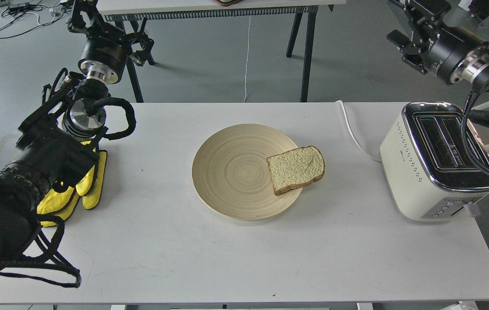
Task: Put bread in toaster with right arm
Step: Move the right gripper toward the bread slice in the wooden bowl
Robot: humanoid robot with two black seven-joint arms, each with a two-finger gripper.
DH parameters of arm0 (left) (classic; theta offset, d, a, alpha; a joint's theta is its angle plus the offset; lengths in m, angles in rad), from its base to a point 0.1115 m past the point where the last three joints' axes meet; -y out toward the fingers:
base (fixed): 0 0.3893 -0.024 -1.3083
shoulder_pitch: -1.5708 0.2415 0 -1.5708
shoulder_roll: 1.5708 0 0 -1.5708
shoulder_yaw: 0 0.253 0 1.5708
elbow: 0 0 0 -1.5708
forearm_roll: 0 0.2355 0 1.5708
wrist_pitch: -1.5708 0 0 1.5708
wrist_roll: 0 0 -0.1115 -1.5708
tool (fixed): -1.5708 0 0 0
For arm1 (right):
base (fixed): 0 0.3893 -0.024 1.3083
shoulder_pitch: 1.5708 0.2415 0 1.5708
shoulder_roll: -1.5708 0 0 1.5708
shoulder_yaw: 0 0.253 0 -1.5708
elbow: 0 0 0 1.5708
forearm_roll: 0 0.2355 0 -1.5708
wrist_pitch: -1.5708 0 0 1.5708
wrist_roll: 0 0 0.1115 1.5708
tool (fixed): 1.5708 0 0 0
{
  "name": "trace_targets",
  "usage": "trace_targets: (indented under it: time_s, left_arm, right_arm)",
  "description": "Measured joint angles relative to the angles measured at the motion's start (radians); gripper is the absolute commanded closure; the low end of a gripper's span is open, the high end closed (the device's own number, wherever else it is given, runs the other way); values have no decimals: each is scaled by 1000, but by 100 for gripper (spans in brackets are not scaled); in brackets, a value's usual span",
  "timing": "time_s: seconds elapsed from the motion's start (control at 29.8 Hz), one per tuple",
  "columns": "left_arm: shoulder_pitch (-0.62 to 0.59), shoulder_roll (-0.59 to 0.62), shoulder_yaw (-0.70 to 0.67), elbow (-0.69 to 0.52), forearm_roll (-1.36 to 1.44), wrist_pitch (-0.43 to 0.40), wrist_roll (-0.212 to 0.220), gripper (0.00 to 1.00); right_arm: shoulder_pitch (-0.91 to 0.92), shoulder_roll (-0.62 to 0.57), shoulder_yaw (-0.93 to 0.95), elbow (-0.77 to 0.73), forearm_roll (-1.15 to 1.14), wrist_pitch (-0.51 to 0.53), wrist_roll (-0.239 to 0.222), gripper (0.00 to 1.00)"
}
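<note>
Plate [236, 172] mid-table [244, 258]; bread [296, 169] on plate's right edge; toaster [436, 163] far right

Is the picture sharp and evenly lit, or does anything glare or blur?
Head view: soft, even light, faint shadows under the plate and bread; the toaster shows glare on its chrome top; the table looks slightly washed out; the near left arm at the edge is dark and a little soft.

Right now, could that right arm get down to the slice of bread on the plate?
Probably yes. The bread lies uncovered on the plate's right edge, nothing on it. The right arm's tool hangs high behind the toaster, which stands apart from the bread.
</note>
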Motion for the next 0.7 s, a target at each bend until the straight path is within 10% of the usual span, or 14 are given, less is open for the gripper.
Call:
trace_targets:
  time_s: [0.7]
  left_arm:
    - [4,-2,0,-2,0,-12,4,0]
  right_arm:
    - [-18,177,-455,-110,-350,-156,-25,19]
